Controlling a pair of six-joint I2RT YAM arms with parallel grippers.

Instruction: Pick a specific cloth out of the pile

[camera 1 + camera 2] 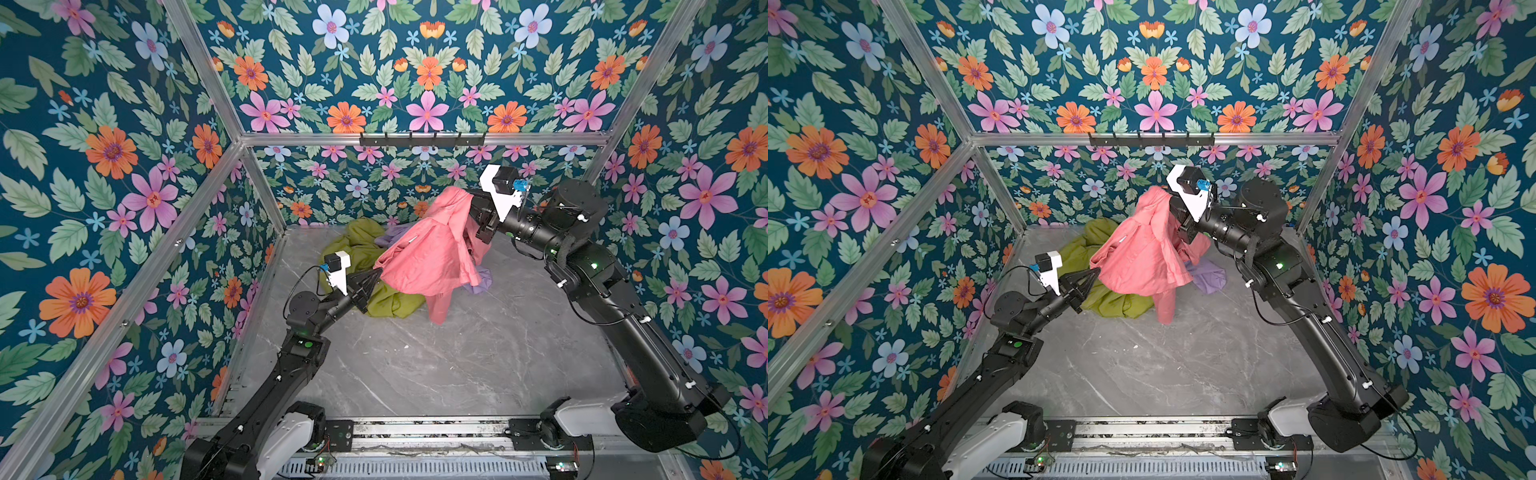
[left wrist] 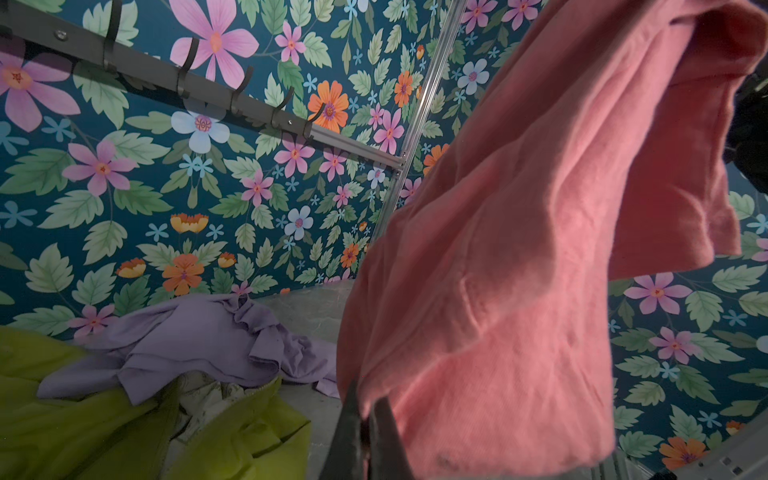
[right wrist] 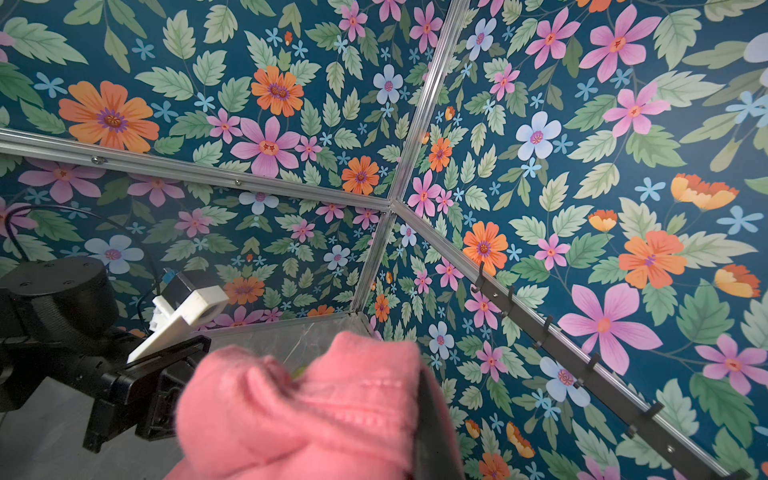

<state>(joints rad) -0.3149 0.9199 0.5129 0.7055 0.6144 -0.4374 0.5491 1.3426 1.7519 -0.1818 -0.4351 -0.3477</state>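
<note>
The salmon-pink cloth (image 1: 432,245) hung in the air, spread between both arms above the pile (image 1: 357,249). The right gripper (image 1: 467,197) was clamped on a bunched fold at the cloth's highest part. The left gripper (image 1: 377,275), lower down, was pinched shut on one edge. A long tail of fabric drooped below and between the two grippers, low over the desk (image 1: 415,365). Whether it touched the desk could not be told.

To finish this lift cleanly, both grippers would probably need to travel together, up and out over the bare desk. The span should be kept a little slack so that neither pinch is tugged loose.

The olive-green cloth (image 1: 395,303) lay just under the left gripper. The lilac cloth (image 1: 480,280) lay beneath the right gripper, partly hidden by the pink one. The drooping tail hung just beside both and could drag one along. The hook rail (image 1: 422,139) on the wall sat above and behind the right gripper, so a move backward risked catching it.
</note>
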